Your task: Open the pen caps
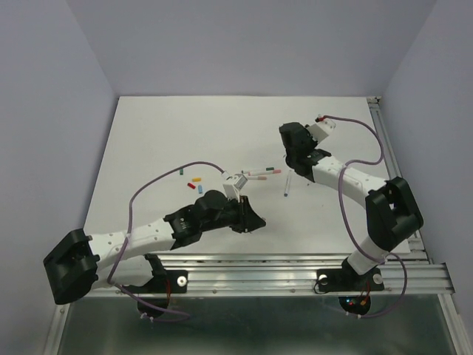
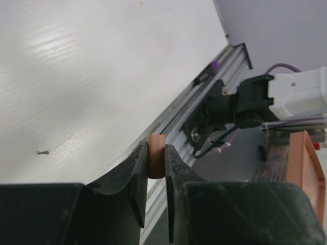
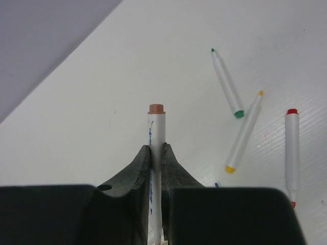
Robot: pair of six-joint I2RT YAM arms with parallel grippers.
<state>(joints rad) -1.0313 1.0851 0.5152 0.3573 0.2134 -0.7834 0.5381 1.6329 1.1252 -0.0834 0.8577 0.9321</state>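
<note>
Pale lilac walls [image 1: 44, 111] close in the white surface [image 1: 170, 133] on three sides, soft glare streaking it. Aluminium rails [image 1: 281, 268] run along the frame's bottom and right edge.

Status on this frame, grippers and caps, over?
Left gripper shut on brown cap, off its pen. Right gripper shut on pen. Loose pens on table, aside.

1. My left claw [image 2: 155, 171] is black; the brown cap [image 2: 156, 149] in it is a dull terracotta.
2. My right claw [image 3: 157, 155] is black too; its pen [image 3: 157, 127] is white, with blue print and a brown end.
3. White table [image 3: 153, 56]; white barrels: green-ended pen [image 3: 225, 84], yellow-ended pen [image 3: 244, 131], red-ended pen [image 3: 292, 153].
4. Loose: green cap [image 1: 182, 171]; yellow cap [image 1: 196, 178]; red cap [image 1: 194, 187].
5. Purple cable [image 2: 282, 66].
</note>
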